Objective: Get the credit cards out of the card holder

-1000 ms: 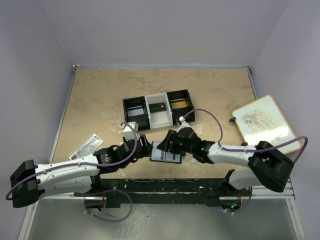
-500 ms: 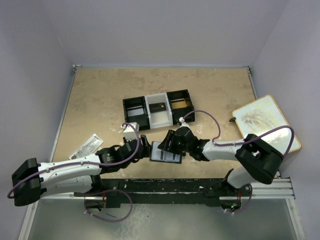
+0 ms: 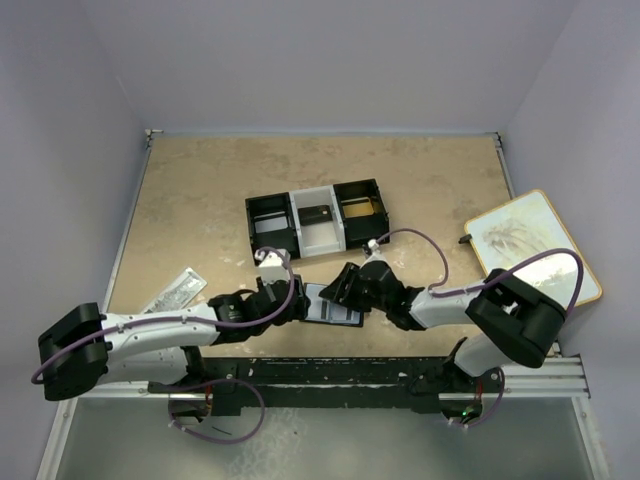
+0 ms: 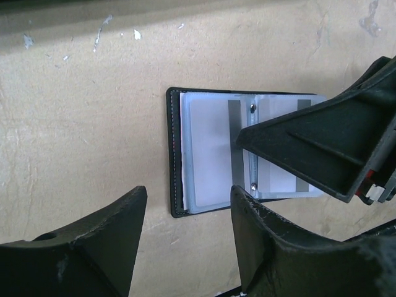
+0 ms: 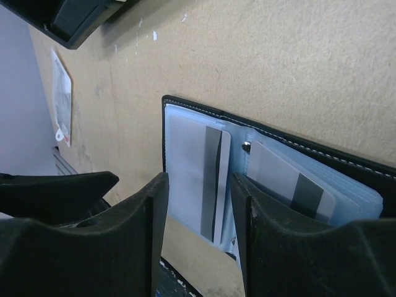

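The card holder [image 3: 335, 312] lies open on the table between both grippers, its black cover [image 4: 174, 154] down and pale-blue sleeves up. Credit cards with grey stripes sit inside the sleeves: one in the left page [image 5: 195, 167], another in the right page [image 5: 284, 182]. My right gripper [image 5: 198, 185] is open, its fingers straddling the left page's card just above it. My left gripper [image 4: 189, 195] is open too, hovering at the holder's left edge, touching nothing. In the left wrist view the right gripper's finger [image 4: 322, 142] covers the right page.
A black-and-white three-compartment tray [image 3: 270, 203] stands behind the holder, with a dark card [image 3: 318, 214] in its middle bay and a gold-tan one [image 3: 362, 207] in the right bay. A white printed packet [image 3: 172, 292] lies at the left. A white board [image 3: 530, 245] rests at the right.
The left arm has swung in toward the holder's left edge. The right gripper has shifted slightly toward the near edge over the holder, its jaws a little narrower.
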